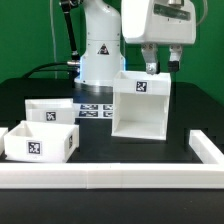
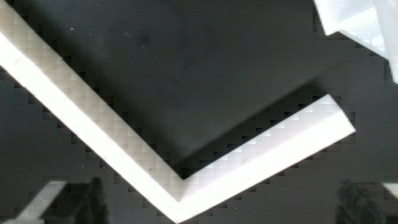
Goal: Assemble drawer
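The drawer set is found on the black table [image 1: 120, 150], with the housing [image 1: 140, 108] standing upright about midway across it, its open side turned toward the camera and a square tag shown on its front upper band. Two shallow trays are set to the exterior view's left of the housing, the nearer tray [image 1: 40, 142] well apart from it and the farther tray [image 1: 48, 110] behind that one; the marker board [image 1: 95, 108] lies between the farther tray and the housing. The gripper [image 1: 150, 68] hangs high over the table, off to the side of the housing, touching nothing. In the wrist view its fingers [image 2: 54, 200] are seen spread wide at opposite edges, with nothing held between them; a white angled corner [image 2: 196, 170] is seen below, and which part it belongs to cannot be told. The parts are judged light, stiff and thin-walled, with a smooth matte surface that may slip under a weak pinch. A hold is best taken across one wall's upper edge, near its middle, so that the part is not left to swing or tip.
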### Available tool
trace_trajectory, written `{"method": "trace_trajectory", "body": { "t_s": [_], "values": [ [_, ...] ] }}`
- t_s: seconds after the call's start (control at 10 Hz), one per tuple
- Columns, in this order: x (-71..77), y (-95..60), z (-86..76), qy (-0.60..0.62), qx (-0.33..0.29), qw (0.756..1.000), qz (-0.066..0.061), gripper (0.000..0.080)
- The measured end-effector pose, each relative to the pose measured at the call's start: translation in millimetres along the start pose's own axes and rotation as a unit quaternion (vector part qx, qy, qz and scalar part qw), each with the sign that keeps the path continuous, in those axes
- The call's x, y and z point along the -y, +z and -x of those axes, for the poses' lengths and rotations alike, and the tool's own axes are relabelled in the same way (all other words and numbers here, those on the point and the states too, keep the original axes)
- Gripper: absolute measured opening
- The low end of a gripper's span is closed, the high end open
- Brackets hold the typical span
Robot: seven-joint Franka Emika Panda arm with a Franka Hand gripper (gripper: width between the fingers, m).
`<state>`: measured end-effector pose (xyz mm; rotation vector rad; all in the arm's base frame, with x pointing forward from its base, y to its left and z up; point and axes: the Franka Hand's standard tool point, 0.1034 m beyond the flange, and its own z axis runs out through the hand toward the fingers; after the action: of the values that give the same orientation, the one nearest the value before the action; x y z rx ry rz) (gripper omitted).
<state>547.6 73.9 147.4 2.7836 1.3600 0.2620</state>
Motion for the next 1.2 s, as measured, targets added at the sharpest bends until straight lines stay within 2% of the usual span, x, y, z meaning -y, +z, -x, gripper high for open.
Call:
{"method": "trace_trajectory", "body": {
  "t_s": [0.5, 0.6, 0.7, 0.8, 1.2],
  "values": [
    [1.5, 1.0, 1.8, 0.0, -0.001, 1.0, 0.001, 0.065],
    [8.0, -1.4, 5.6, 0.05, 0.004, 0.999, -0.001, 0.065],
    [21.6, -4.9, 11.8, 0.102, 0.018, 0.995, -0.006, 0.0649],
    [31.1, -6.8, 15.0, 0.13, 0.031, 0.991, -0.005, 0.0649],
    [33.6, -4.9, 16.6, 0.181, 0.033, 0.983, -0.007, 0.065]
  ]
}}
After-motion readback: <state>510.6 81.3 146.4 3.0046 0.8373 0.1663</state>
